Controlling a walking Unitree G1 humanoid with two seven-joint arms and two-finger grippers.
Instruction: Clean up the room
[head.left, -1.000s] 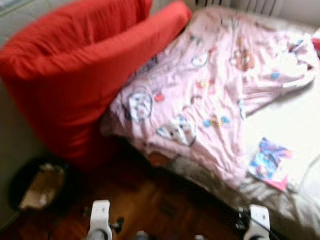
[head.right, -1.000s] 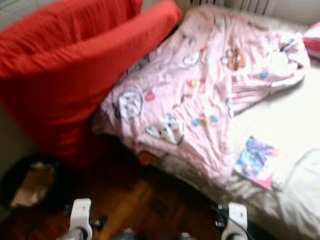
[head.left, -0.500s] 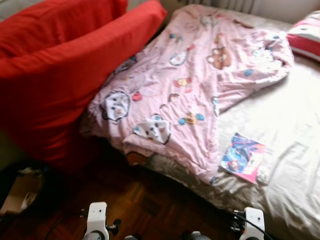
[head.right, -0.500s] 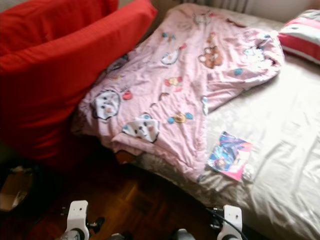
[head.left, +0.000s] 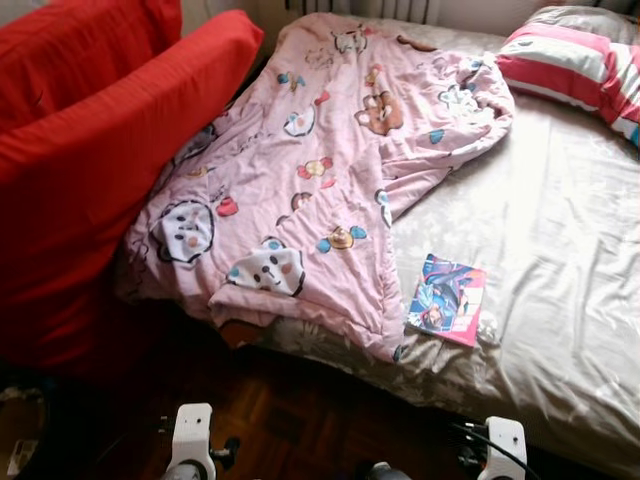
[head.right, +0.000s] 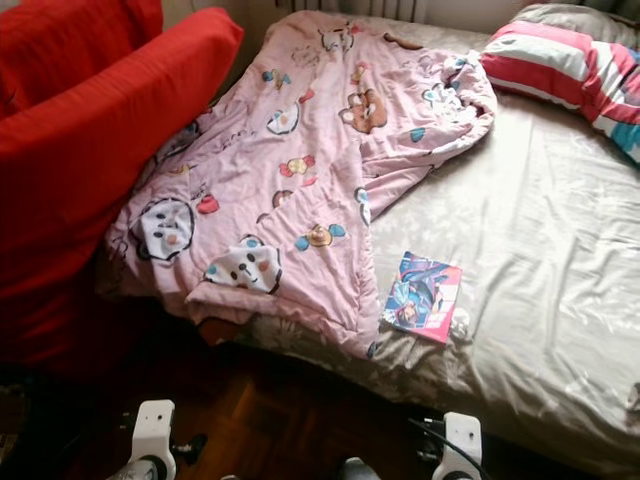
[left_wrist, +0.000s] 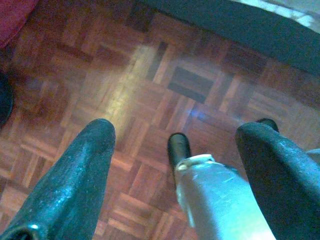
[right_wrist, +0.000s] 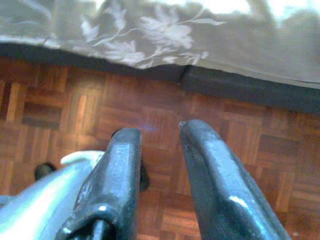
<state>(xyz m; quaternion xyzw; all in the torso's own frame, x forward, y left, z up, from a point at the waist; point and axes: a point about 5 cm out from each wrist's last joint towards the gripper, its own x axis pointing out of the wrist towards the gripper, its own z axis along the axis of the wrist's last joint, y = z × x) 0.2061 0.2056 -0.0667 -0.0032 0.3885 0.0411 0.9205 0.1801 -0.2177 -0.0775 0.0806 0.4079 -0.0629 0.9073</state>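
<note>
A pink quilt (head.left: 320, 170) printed with cartoon animals lies crumpled across the left half of the bed (head.left: 560, 260), its corner hanging over the near edge. A colourful book (head.left: 447, 300) lies on the beige sheet just right of the quilt's edge. A red-and-white striped pillow (head.left: 570, 70) sits at the bed's far right. Both arms hang well above the floor in front of the bed. My left gripper (left_wrist: 177, 127) is open over the parquet. My right gripper (right_wrist: 160, 131) is shut, holding nothing, near the bed's skirt (right_wrist: 150, 35).
Large red cushions (head.left: 90, 160) lean against the bed's left side. A dark bin (head.left: 15, 440) stands on the floor at the lower left. Wooden parquet (head.left: 300, 420) runs between me and the bed. A radiator (head.left: 390, 8) is behind the bed.
The camera has swung to the right: the bed and book sit more centrally, the striped pillow has come into view, and the red cushions and bin have slid left. Nothing was handled.
</note>
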